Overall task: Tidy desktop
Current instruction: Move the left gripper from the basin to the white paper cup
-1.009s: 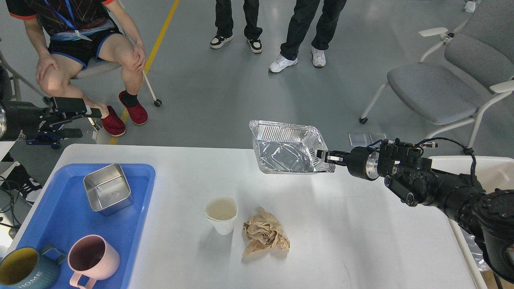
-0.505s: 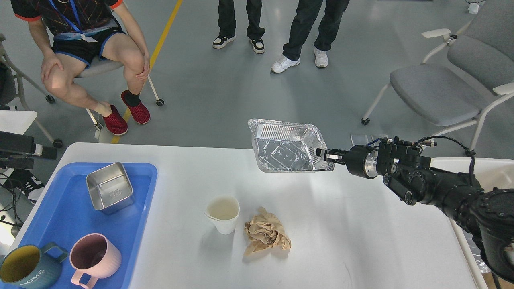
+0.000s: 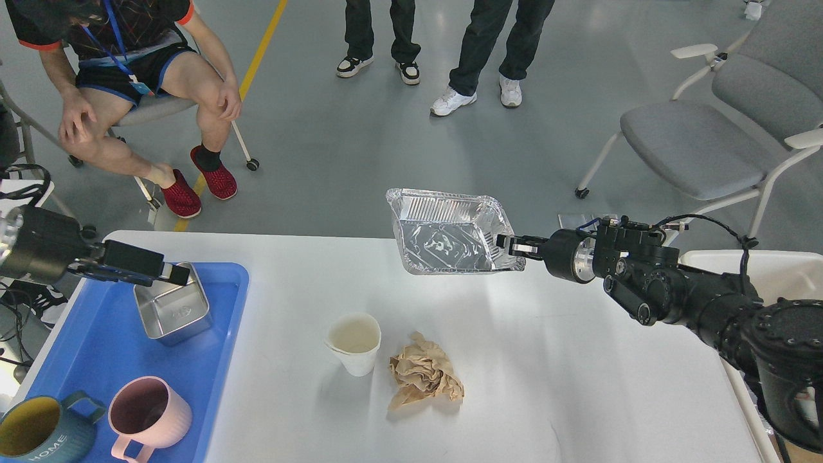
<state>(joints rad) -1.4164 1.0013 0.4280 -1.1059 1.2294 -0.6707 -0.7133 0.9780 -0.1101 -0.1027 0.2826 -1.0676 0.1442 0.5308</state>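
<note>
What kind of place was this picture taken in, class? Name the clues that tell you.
Probably a robot lab or demo hall: a grey floor with a yellow line, wheeled office chairs, onlookers' legs, and a white desktop with staged clutter.

Desktop (image 3: 546, 386): plain white, smooth. Tray (image 3: 96, 360), lower left of frame: bright blue. Steel box (image 3: 172, 310) in tray: silver-grey. Mug (image 3: 148, 411), bottom left: dusty pink, ribbed, darker inside. Mug (image 3: 38, 434) at bottom-left corner: teal, yellow inside, white "HOME" lettering. Paper cup (image 3: 353, 343), centre: white, cream inside. Crumpled paper (image 3: 424, 378): tan brown. Foil container (image 3: 450, 233), upper centre: shiny silver, ridged walls. Right arm (image 3: 675, 299): black, silver ring. Floor (image 3: 360, 148): grey, yellow stripe upper left. Chair (image 3: 714, 141), upper right: grey seat, white frame. Slippers (image 3: 199, 186), upper left: red.
</note>
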